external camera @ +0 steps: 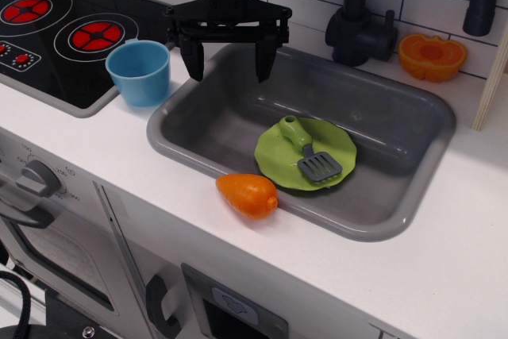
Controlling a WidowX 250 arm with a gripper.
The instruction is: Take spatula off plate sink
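Observation:
The spatula (309, 152) lies on the lime-green plate (278, 164), its light-green handle pointing up-left and its dark grey slotted blade toward the lower right. The plate rests on the floor of the grey sink (381, 109), toward its front middle. My black gripper (228, 61) hangs open and empty above the sink's back-left corner, well up-left of the plate and apart from it.
A blue cup (140, 72) stands left of the sink beside the black stovetop (55, 29). An orange toy vegetable (248, 194) sits on the sink's front rim. A dark faucet (373, 21) and an orange pumpkin slice (432, 56) stand behind the sink.

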